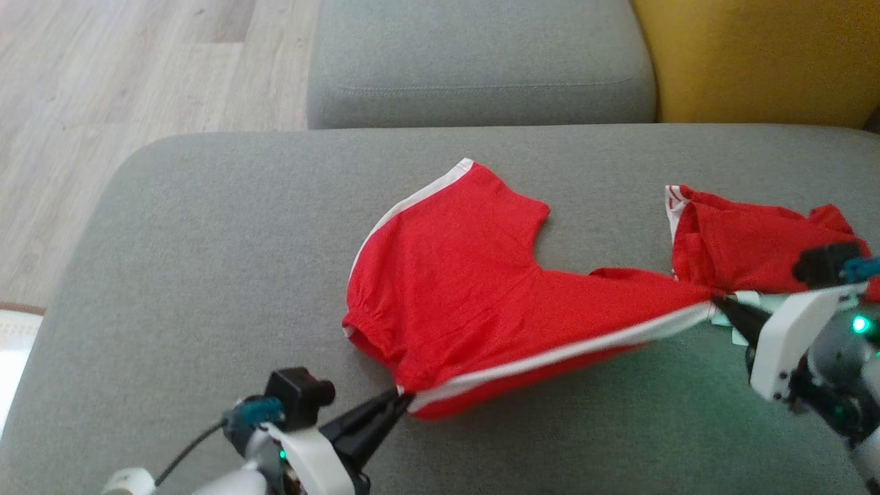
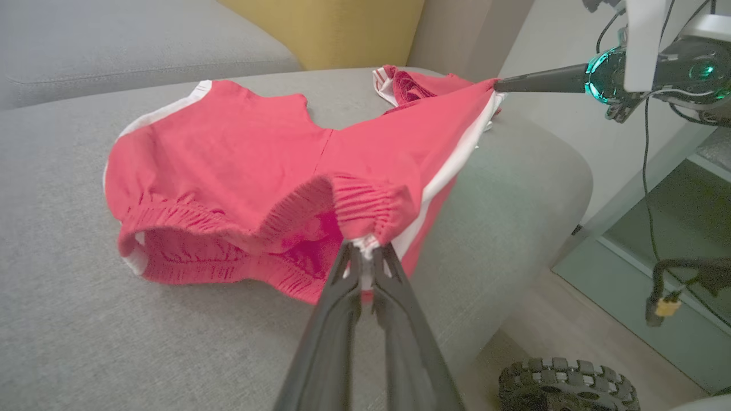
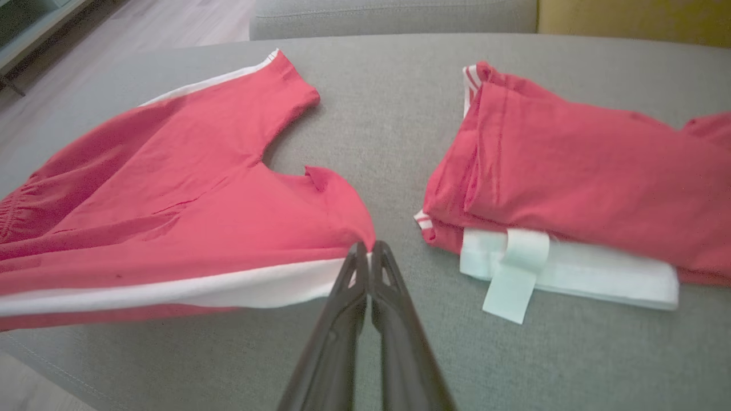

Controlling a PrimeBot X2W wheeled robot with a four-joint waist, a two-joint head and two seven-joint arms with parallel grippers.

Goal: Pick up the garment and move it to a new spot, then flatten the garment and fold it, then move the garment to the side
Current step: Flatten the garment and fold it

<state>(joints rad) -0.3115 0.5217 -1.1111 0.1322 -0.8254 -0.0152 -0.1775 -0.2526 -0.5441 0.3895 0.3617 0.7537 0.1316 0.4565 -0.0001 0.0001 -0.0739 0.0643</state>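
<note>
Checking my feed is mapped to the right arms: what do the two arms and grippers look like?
Both the left gripper and right gripper have two long, slim, dark fingers tapering to points, on white wrist shells. Each wrist carries a black camera block with a teal plug. A thin black cable runs off the left wrist; a green light glows on the right one.

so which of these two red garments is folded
The red garment on the right, a stack with a white band at its near edge. The red shorts are spread out, pinched between left gripper and right gripper.
</note>
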